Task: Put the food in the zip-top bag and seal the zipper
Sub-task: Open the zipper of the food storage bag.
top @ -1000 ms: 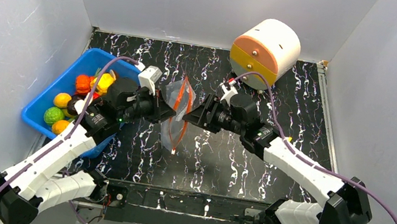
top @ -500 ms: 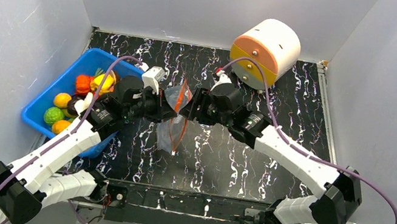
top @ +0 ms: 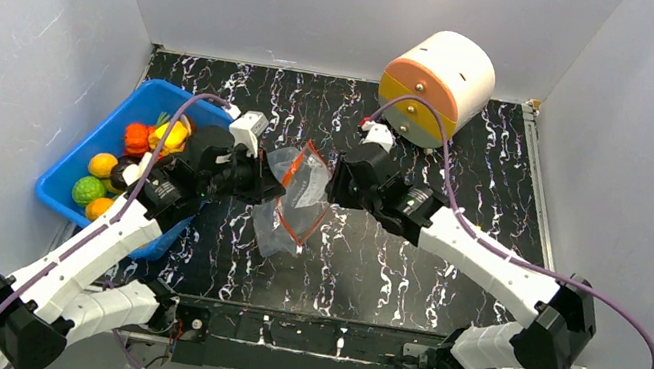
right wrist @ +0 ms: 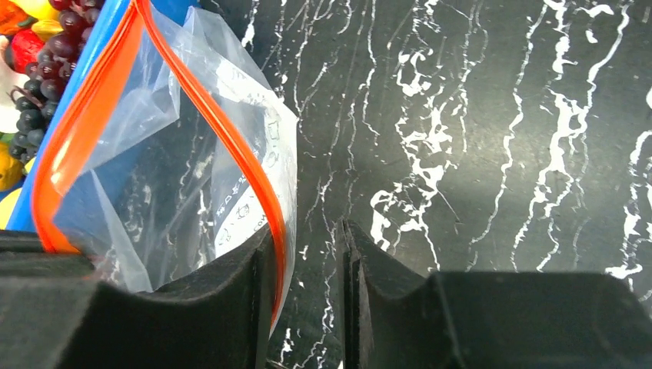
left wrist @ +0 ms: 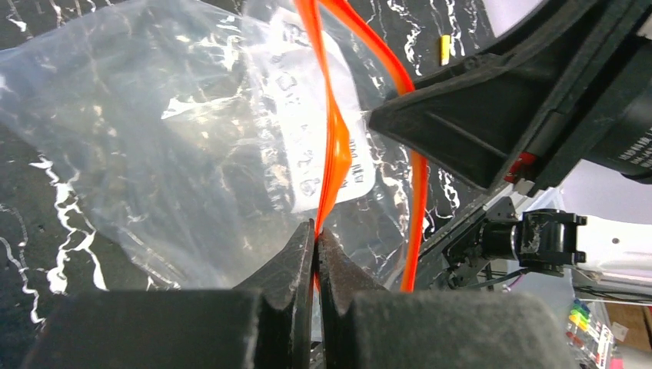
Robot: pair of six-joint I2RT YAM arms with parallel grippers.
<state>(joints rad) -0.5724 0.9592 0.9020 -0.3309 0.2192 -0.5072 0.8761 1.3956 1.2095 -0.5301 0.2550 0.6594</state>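
The zip-top bag (top: 283,228) hangs over the table between my grippers, its mouth spread open. My left gripper (top: 274,187) is shut on one side of the orange-red zipper (left wrist: 336,146), as the left wrist view (left wrist: 315,233) shows. My right gripper (top: 331,185) is open; in the right wrist view (right wrist: 307,242) the other side of the zipper (right wrist: 231,146) lies between its jaws, against the left finger (right wrist: 231,284). The bag's white label (right wrist: 246,211) faces that finger. The food (top: 129,160) sits in the blue bin (top: 65,179); purple grapes (right wrist: 42,84) show behind the bag.
A white and orange cylinder (top: 437,84) lies on its side at the back right. The blue bin stands against the left wall, close behind my left arm. The black marbled table (top: 466,179) is boxed in by grey walls.
The right gripper has drawn back to the right, and the bag's mouth has spread from a narrow slit into a wide loop. The left gripper has stayed shut on the zipper.
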